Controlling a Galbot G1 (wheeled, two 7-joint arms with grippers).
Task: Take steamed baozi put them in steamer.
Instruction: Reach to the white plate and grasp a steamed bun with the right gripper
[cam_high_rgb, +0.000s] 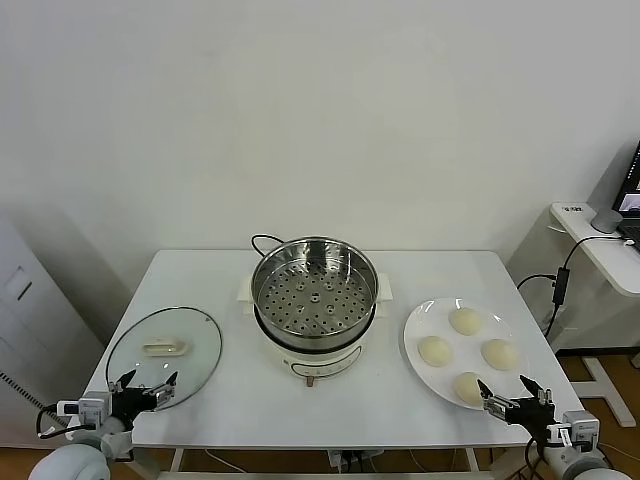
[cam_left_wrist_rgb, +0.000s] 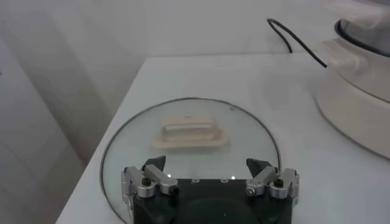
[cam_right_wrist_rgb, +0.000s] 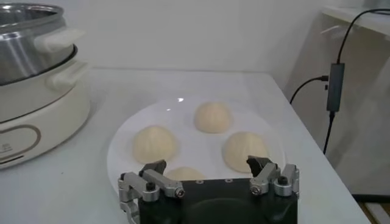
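On the white table (cam_high_rgb: 230, 280) the steamer (cam_high_rgb: 313, 300) stands at the middle, a steel pot with a perforated tray inside, set on a white base whose black cord (cam_high_rgb: 262, 240) loops out behind it. To its right lies a white plate (cam_high_rgb: 418, 335) with four baozi (cam_high_rgb: 465, 321) on it, all cream-white domes set apart from one another; none is in the steamer. To the steamer's left a glass lid (cam_high_rgb: 163, 345) lies flat on the table, its cream handle up. At the table's near edge on the right, the right gripper (cam_high_rgb: 508, 392) hovers just by the plate's near rim, close to the nearest bun, its jaws spread wide and holding nothing. At the near edge on the left, the left gripper (cam_high_rgb: 148, 384) hangs over the near rim of the lid, jaws likewise wide apart and empty. Off to the right of the table stands a white desk (cam_high_rgb: 600, 245) with a laptop (cam_high_rgb: 630, 190) on it.
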